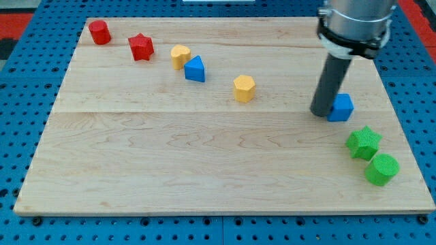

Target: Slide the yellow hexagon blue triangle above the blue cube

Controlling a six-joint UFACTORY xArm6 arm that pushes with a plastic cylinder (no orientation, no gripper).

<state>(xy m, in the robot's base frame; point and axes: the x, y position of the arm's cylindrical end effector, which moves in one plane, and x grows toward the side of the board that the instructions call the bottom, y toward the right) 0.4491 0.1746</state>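
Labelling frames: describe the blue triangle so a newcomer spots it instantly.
Start at the wooden board's upper left, where a diagonal row of blocks runs. The blue triangle is fourth along, touching a yellow block. It is the only blue piece there; the blue cube sits by my tip.

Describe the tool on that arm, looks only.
A straight dark grey rod, round in section, hangs from a wider silvery-grey cylindrical housing ringed by a black band. My tip is plain and blunt. No cables or markings show.

No text, label, brand, number or sign can be read anywhere here.
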